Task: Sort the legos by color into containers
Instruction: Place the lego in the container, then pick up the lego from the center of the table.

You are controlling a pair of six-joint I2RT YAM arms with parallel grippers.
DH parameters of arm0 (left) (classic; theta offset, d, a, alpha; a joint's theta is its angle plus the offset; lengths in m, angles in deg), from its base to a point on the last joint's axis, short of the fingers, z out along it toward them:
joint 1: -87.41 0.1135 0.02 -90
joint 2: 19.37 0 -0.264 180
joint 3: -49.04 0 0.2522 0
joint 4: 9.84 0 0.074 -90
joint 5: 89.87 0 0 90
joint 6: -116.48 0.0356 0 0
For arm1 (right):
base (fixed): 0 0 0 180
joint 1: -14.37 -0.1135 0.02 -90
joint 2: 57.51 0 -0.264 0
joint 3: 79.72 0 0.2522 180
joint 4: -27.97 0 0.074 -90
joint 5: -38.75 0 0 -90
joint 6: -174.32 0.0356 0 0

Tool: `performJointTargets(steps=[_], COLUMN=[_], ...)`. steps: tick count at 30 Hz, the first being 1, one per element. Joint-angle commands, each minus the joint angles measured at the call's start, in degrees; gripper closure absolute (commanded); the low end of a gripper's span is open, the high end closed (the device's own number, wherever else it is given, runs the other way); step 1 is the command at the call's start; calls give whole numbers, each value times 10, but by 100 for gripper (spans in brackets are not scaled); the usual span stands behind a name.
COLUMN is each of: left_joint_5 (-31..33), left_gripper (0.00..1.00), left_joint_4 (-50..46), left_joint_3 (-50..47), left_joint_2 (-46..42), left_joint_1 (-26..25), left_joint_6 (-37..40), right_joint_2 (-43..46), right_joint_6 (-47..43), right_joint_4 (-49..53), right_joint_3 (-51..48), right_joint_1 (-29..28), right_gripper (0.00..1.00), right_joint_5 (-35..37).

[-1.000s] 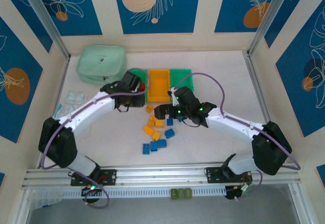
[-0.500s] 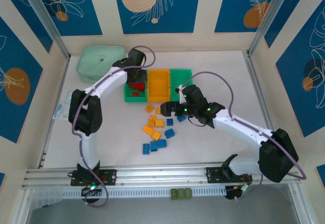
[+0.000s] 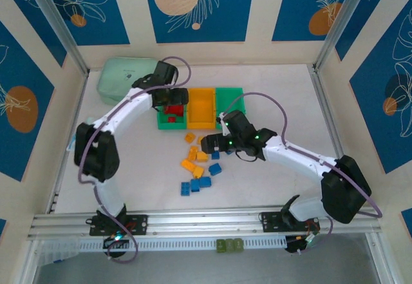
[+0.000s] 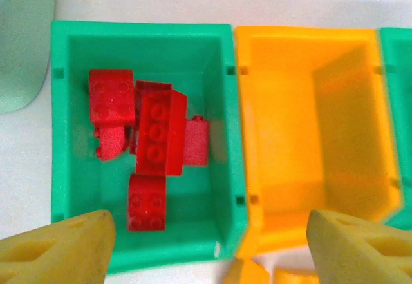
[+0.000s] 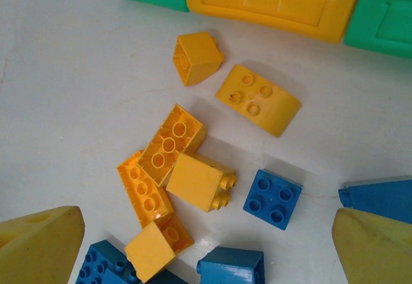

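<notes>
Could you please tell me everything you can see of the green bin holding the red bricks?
The green bin is an open, rectangular, glossy plastic box with small notches in its side walls. It stands upright on the white table, its right wall against the orange bin. A loose pile of red bricks lies inside.

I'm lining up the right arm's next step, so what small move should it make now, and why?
Probably lower the right gripper onto the yellow brick lying between its fingers, then close. The jaws stand open above it, nothing is held, and the orange bin is empty.
</notes>
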Motion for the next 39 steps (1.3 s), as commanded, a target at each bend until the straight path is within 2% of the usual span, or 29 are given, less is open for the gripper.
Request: performJointTargets(steps=[1,10,17,21,25,39], left_joint_5=[-53,-103,-103,-74,-65,-72], left_gripper=[19,0,1,1,1,1], left_joint_4=[13,63,63,56,79,96], left_joint_3=[-56,-292,-419,-456,-501,-543], left_joint_2=[-70,-263,-379,-424,-470,-494], left_joint_1=[-3,-17,-17,-16,-15,-15], left_joint_6=[1,-43,-83,-107,-137,-177], right_joint_2=[-24,-97,-164,-205,-231,-275], right_joint_6=[-21,-33,-24,-17,-2,33], right_joint_4=[40,109,127,135,167,180], right_joint_3=[38,108,160,197,221,216], right_joint_1=[-10,-53,-79,-86,-89,-104], right_gripper=[1,1,4,9,14,32], right_joint_5=[22,60,60,57,116,93])
